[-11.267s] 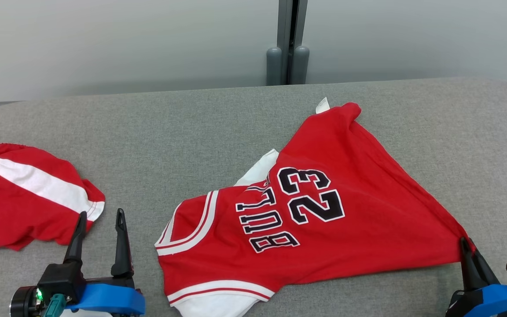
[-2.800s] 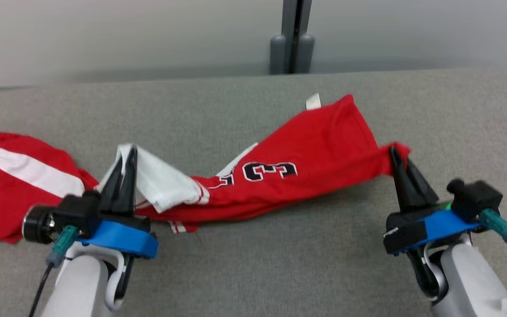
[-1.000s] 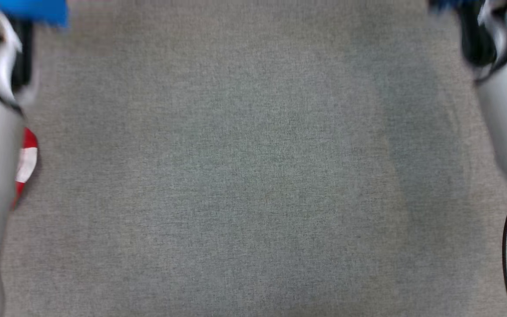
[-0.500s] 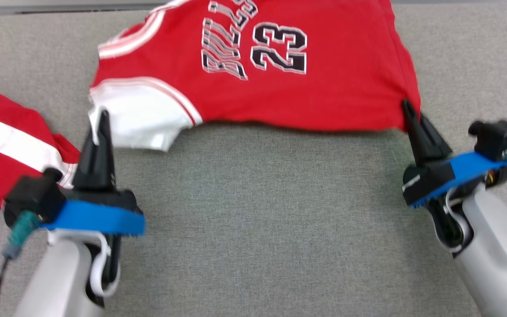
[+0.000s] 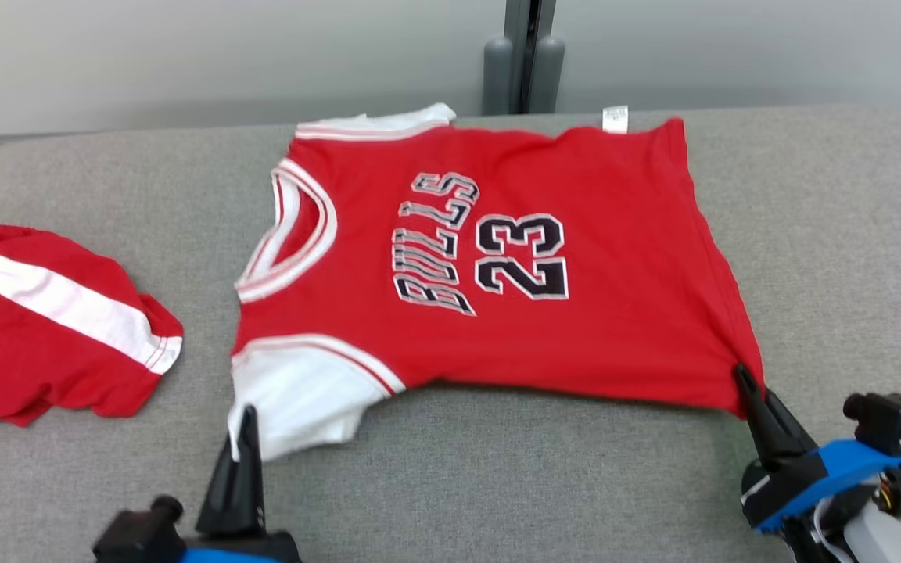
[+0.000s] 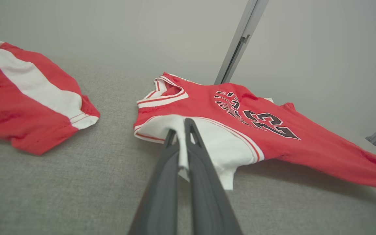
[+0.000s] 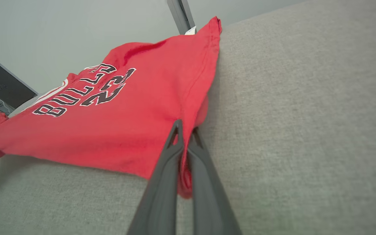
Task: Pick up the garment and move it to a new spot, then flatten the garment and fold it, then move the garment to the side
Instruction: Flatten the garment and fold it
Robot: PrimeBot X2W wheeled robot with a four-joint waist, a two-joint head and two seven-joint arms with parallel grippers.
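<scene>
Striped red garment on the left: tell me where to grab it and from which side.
Pinch its white-trimmed hem corner, coming in from the jersey side. That corner juts out, thin and flat, while the rest is bunched; probably the easiest bite for the jaws.

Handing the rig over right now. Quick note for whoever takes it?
Left hand: shut on the white sleeve of the jersey.
Right hand: shut on its near hem corner.
Jersey: spread front up on the grey table, near edge lifted; a second red-and-white garment lies to its left.
Done: jersey grasped and spread.
Left: set down, flatten, fold, move aside.
</scene>
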